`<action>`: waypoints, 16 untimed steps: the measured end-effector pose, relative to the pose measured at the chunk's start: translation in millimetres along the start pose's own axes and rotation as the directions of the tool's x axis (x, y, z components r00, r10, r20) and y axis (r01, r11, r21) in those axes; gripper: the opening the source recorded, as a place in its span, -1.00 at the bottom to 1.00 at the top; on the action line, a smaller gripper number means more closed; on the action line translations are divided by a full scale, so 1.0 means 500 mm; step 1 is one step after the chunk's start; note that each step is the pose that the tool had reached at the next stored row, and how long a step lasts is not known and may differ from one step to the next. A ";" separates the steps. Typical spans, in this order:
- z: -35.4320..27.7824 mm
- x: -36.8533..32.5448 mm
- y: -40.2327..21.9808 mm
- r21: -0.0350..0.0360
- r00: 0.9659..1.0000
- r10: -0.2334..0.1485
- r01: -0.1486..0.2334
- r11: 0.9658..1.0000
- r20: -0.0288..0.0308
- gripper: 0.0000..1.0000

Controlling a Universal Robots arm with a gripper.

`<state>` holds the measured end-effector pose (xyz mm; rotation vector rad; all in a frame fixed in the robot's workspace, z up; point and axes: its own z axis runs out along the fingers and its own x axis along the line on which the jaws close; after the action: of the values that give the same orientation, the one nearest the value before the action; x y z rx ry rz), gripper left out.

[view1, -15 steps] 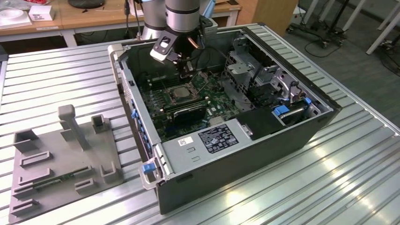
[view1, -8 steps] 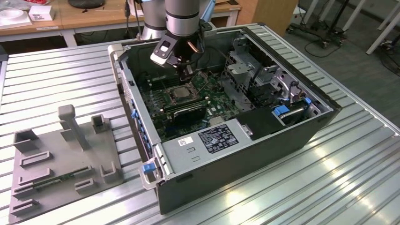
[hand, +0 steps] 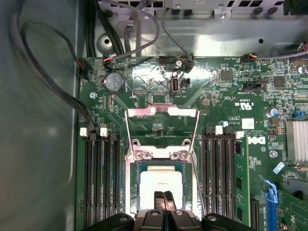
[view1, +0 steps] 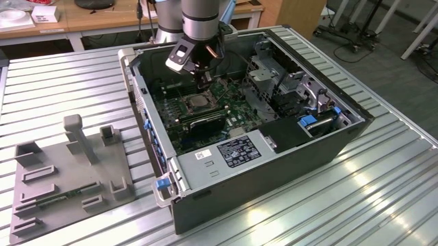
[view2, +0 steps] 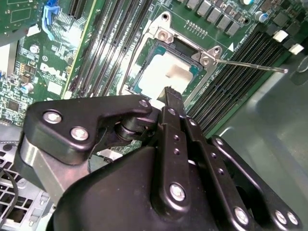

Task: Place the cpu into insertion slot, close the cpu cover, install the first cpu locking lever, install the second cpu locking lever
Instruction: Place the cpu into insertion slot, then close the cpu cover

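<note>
Counter (view1: 68, 82) carries an open computer case (view1: 274, 174) with a green board (hand: 144, 91) inside. Over the board hangs the pincer (hand: 163, 196), fingers closed together with nothing between them, tips over the slot (hand: 130, 192). Cover (hand: 161, 112) stands swung up off the slot; cpu (hand: 161, 183) lies in it.
</note>
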<state>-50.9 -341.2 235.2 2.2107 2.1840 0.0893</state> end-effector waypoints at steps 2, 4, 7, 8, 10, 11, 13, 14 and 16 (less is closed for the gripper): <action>0.007 0.000 0.000 0.000 1.000 0.000 0.000 1.000 0.000 -0.79; 0.013 0.000 -0.001 0.000 1.000 0.000 0.000 1.000 0.000 -0.79; 0.014 0.000 -0.001 0.000 1.000 0.000 0.000 1.000 0.000 -0.79; 0.017 0.000 -0.001 0.000 1.000 0.000 0.000 1.000 0.000 -0.79; 0.020 0.000 -0.001 0.000 1.000 0.000 0.000 1.000 0.000 -0.79; 0.020 0.000 -0.001 0.000 1.000 0.000 0.000 1.000 0.000 -0.79; 0.021 0.000 -0.001 0.000 1.000 0.000 0.000 1.000 0.000 -0.79; 0.020 0.000 -0.001 0.000 1.000 0.000 0.000 1.000 0.000 -0.79; 0.018 0.000 -0.001 0.000 1.000 0.000 0.000 1.000 0.000 -0.79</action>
<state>-50.8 -341.2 226.0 2.2107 2.1840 0.0892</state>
